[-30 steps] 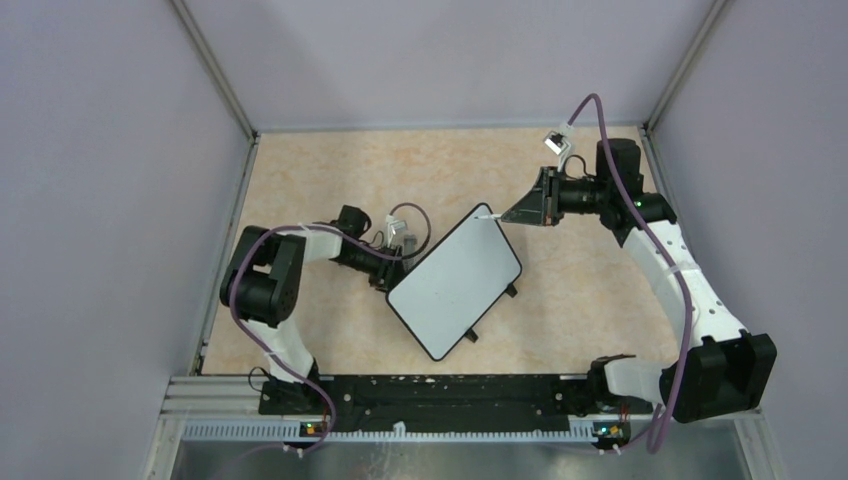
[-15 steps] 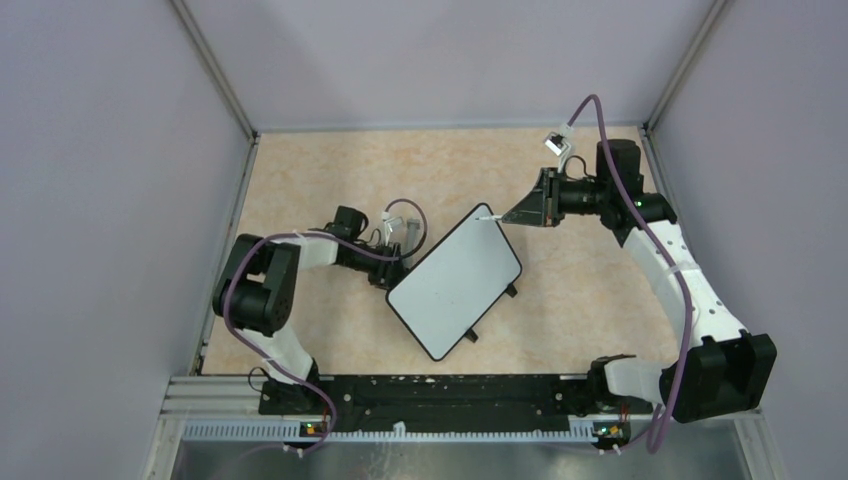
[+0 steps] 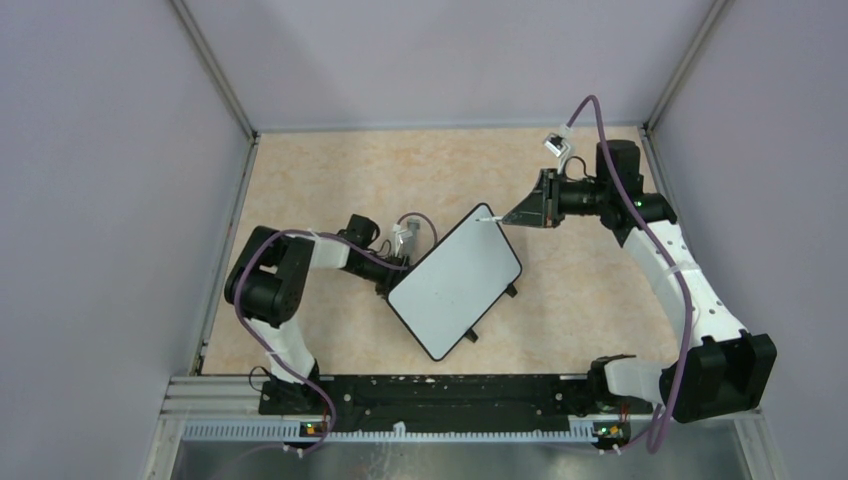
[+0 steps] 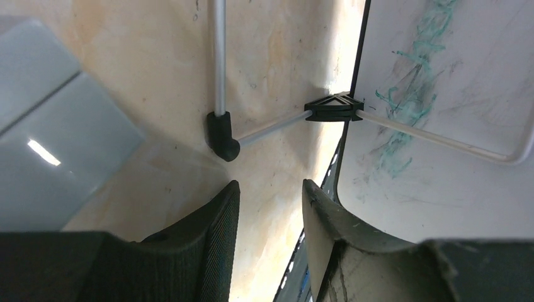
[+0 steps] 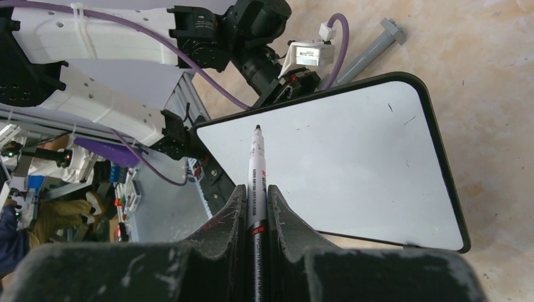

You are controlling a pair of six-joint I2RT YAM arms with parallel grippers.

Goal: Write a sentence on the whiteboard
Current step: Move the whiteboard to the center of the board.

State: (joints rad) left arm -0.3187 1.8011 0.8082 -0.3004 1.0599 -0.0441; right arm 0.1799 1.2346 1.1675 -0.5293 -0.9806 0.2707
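Hard-to-see stuff first: from above, the left hand [image 3: 393, 275] is jammed right up at the left edge of the whiteboard [image 3: 455, 285], and its fingertips are lost under the rim, so you can't tell from there whether they touch it. Its own wrist camera helps. The two fingers [image 4: 214, 239] are spread apart with only bare surface [image 4: 271, 126] showing in the gap. The board's black rim runs down just beside the right-side finger and then gets cut off behind it. That view only catches the board's underside, with green scribbles [image 4: 409, 75], a black clip [image 4: 334, 107] and a thin metal leg ending in a black foot [image 4: 221, 135]. The right hand [image 3: 522, 210] is pinching a black-tipped marker [image 5: 257, 170] tight between its fingers. The board sits diagonally mid-surface, and the right hand is off its far corner with the marker pointing in over that corner. In the right wrist view the tip is over the white face near the rim. It's not actually touching. The face looks white with a couple of tiny dark specks.
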